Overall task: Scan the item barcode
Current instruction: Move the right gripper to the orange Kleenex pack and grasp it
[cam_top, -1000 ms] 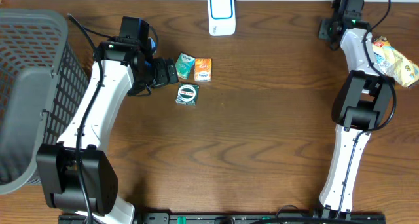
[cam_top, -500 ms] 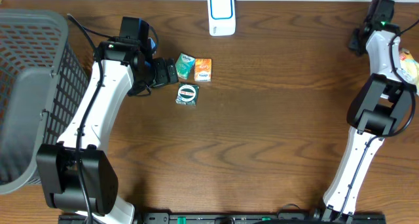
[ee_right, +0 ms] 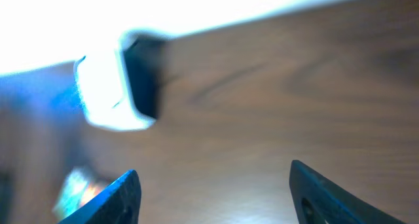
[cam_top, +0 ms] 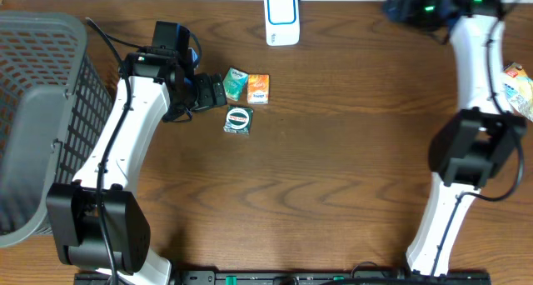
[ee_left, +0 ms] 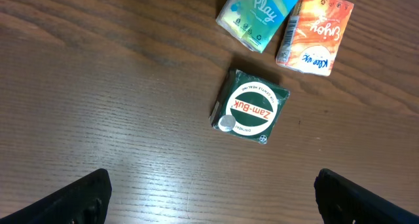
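Three items lie left of centre: a teal tissue pack [cam_top: 236, 84], an orange tissue pack [cam_top: 259, 88] and a green Zam-Buk box [cam_top: 239, 119]. The left wrist view shows the Zam-Buk box [ee_left: 250, 109] below the teal pack [ee_left: 260, 14] and the orange pack [ee_left: 314, 31]. My left gripper [cam_top: 214, 93] hovers just left of them, open and empty [ee_left: 211, 201]. A white and blue scanner [cam_top: 281, 17] stands at the far edge. My right gripper [cam_top: 400, 6] hangs at the far right, open, holding nothing [ee_right: 213, 194], with the blurred scanner [ee_right: 118, 80] ahead of it.
A grey mesh basket [cam_top: 37, 110] fills the left edge of the table. A yellow packet [cam_top: 518, 87] lies at the right edge, beside the right arm.
The right arm has swung from the right edge leftward along the far side, and its jaws have widened. The left arm and the three items have not moved.
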Tool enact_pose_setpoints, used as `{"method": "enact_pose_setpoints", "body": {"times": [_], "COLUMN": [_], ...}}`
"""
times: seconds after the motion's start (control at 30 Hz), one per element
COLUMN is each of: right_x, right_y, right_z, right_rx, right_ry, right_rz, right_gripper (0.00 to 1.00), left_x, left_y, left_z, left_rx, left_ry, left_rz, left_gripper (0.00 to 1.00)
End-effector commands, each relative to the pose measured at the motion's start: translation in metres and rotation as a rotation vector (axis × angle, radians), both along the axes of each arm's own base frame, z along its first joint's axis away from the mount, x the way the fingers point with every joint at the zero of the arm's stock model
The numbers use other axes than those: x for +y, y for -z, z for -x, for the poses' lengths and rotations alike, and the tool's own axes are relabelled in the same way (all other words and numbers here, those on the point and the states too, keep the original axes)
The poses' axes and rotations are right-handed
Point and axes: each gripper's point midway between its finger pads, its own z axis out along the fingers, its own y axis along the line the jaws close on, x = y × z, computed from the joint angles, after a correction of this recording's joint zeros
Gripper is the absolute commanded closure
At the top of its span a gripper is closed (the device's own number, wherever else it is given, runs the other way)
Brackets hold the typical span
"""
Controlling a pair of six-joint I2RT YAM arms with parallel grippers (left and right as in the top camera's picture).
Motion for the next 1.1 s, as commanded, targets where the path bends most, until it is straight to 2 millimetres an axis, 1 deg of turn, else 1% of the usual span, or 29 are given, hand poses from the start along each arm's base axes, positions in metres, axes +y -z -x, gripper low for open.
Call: {"method": "enact_pose_setpoints", "body": {"times": [0.0, 0.03, 0.07, 0.1, 0.2, 0.23, 0.27, 0.3, 0.37, 0.43, 0.5, 0.57, 0.63, 0.7, 0.73, 0.77, 0.83, 0.9, 0.93, 0.97, 1.0, 1.03, 1.07], "right_x": [0.069, 0.079, 0.097, 0.109, 0.146, 0.16, 0.168, 0.181, 0.202, 0.213, 0.217, 0.223, 0.233, 0.239, 0.241, 0.244, 0.249, 0.249, 0.249, 0.249, 0.25, 0.251, 0.255], "right_y": [0.017, 0.02, 0.027, 0.033, 0.05, 0.056, 0.059, 0.063, 0.073, 0.081, 0.091, 0.097, 0.104, 0.108, 0.109, 0.11, 0.113, 0.119, 0.122, 0.124, 0.127, 0.131, 0.132], "right_z": [0.017, 0.019, 0.025, 0.028, 0.039, 0.042, 0.044, 0.047, 0.053, 0.059, 0.064, 0.072, 0.086, 0.095, 0.098, 0.1, 0.106, 0.11, 0.111, 0.111, 0.112, 0.113, 0.114], "right_rx": [0.074, 0.082, 0.096, 0.104, 0.112, 0.106, 0.101, 0.091, 0.097, 0.127, 0.166, 0.203, 0.245, 0.264, 0.268, 0.272, 0.274, 0.276, 0.277, 0.278, 0.282, 0.29, 0.291], "right_ry": [-0.127, -0.141, -0.164, -0.178, -0.217, -0.229, -0.237, -0.251, -0.237, -0.183, -0.124, -0.105, -0.138, -0.157, -0.163, -0.169, -0.195, -0.206, -0.206, -0.206, -0.204, -0.203, -0.218], "right_rz": [-0.074, -0.062, -0.038, -0.016, 0.073, 0.111, 0.131, 0.154, 0.169, 0.174, 0.18, 0.165, 0.154, 0.161, 0.163, 0.166, 0.179, 0.198, 0.198, 0.196, 0.188, 0.166, 0.141], "right_gripper": [0.28, 0.25, 0.19, 0.17, 0.16, 0.13, 0.08, 0.01, 0.01, 0.01, 0.01, 0.07, 0.04, 0.01, 0.01, 0.03, 0.13, 0.23, 0.33, 0.4, 0.42, 0.47, 0.48], "left_x": [0.002, 0.002, 0.002, 0.002, 0.002, 0.002, 0.002, 0.002, 0.002, 0.002, 0.002, 0.002, 0.002, 0.002, 0.002, 0.002, 0.002, 0.002, 0.002, 0.002, 0.002, 0.002, 0.002], "left_y": [-0.002, -0.002, -0.002, -0.002, -0.002, -0.002, -0.002, -0.002, -0.002, -0.002, -0.002, -0.002, -0.002, -0.002, -0.002, -0.002, -0.002, -0.002, -0.002, -0.002, -0.002, -0.002, -0.002], "left_z": [-0.003, -0.003, -0.003, -0.003, -0.003, -0.003, -0.003, -0.003, -0.003, -0.003, -0.003, -0.003, -0.003, -0.003, -0.003, -0.003, -0.003, -0.003, -0.003, -0.003, -0.003, -0.003, -0.003], "left_rx": [-0.007, -0.007, -0.007, -0.007, -0.007, -0.007, -0.007, -0.007, -0.007, -0.007, -0.007, -0.007, -0.007, -0.007, -0.007, -0.007, -0.007, -0.007, -0.007, -0.007, -0.007, -0.007, -0.007], "left_ry": [0.003, 0.003, 0.003, 0.003, 0.003, 0.003, 0.003, 0.003, 0.003, 0.003, 0.003, 0.003, 0.003, 0.003, 0.003, 0.003, 0.003, 0.003, 0.003, 0.003, 0.003, 0.003, 0.003], "left_rz": [-0.012, -0.012, -0.012, -0.012, -0.012, -0.012, -0.012, -0.012, -0.012, -0.012, -0.012, -0.012, -0.012, -0.012, -0.012, -0.012, -0.012, -0.012, -0.012, -0.012, -0.012, -0.012, -0.012], "left_gripper": [0.02, 0.02, 0.02, 0.02, 0.02, 0.02, 0.02, 0.02, 0.02, 0.02, 0.02, 0.02, 0.02, 0.02, 0.02, 0.02, 0.02, 0.03, 0.02, 0.02, 0.02, 0.02, 0.02]}}
